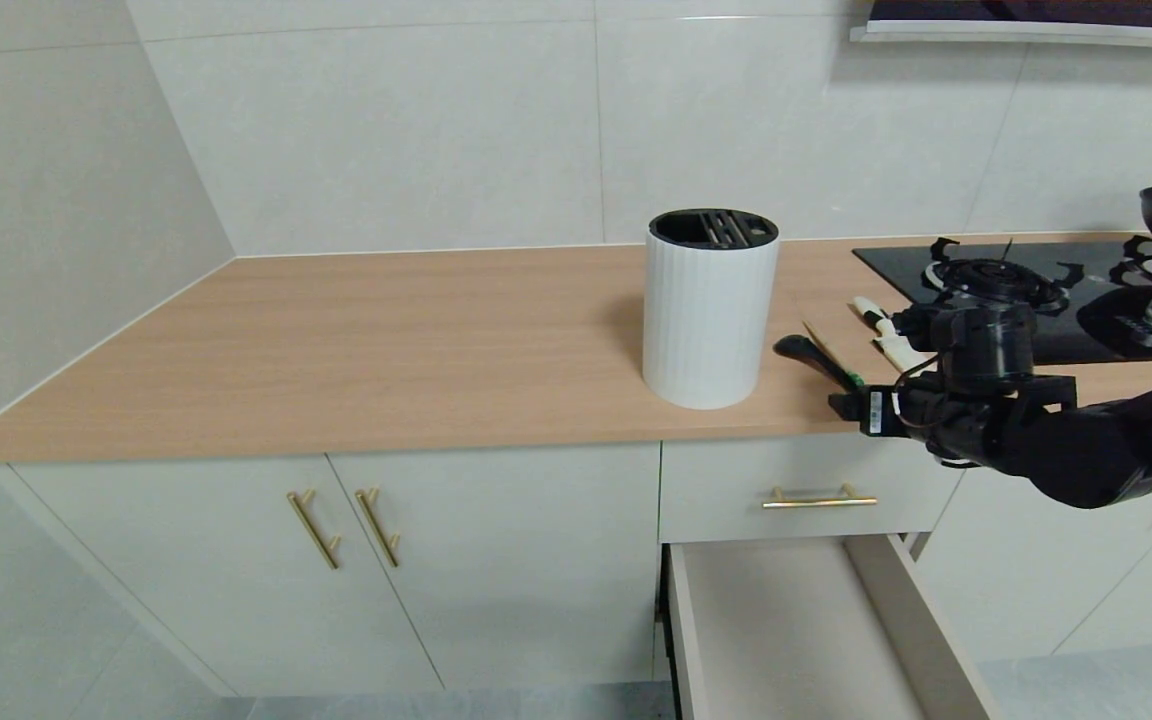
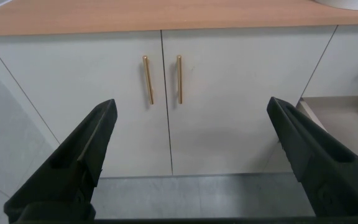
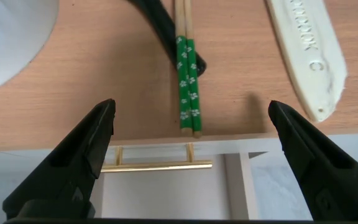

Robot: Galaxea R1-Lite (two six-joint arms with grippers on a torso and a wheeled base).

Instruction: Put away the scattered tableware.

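Left gripper [image 2: 190, 102]: fingers spread wide, holding nothing, facing two cabinet doors with gold handles [image 2: 163, 79] below the countertop [image 1: 386, 350]. White cylindrical holder [image 1: 711, 310]: upright on the countertop, slotted black insert on top. At the holder's 3 o'clock, near the front edge, lie the scattered pieces. First is a black spoon [image 1: 806, 355], then green-ended chopsticks [image 3: 188, 81] touching it, their green ends pointing to 6 o'clock at the counter edge. A white utensil [image 3: 306, 56] lies apart at their 3 o'clock. Right gripper [image 3: 190, 106]: fingers wide, poised above the chopsticks, grasping nothing. Open drawer [image 1: 876, 600]: at the holder's 5 o'clock, below. Gas hob [image 1: 996, 280]: at 2 o'clock.
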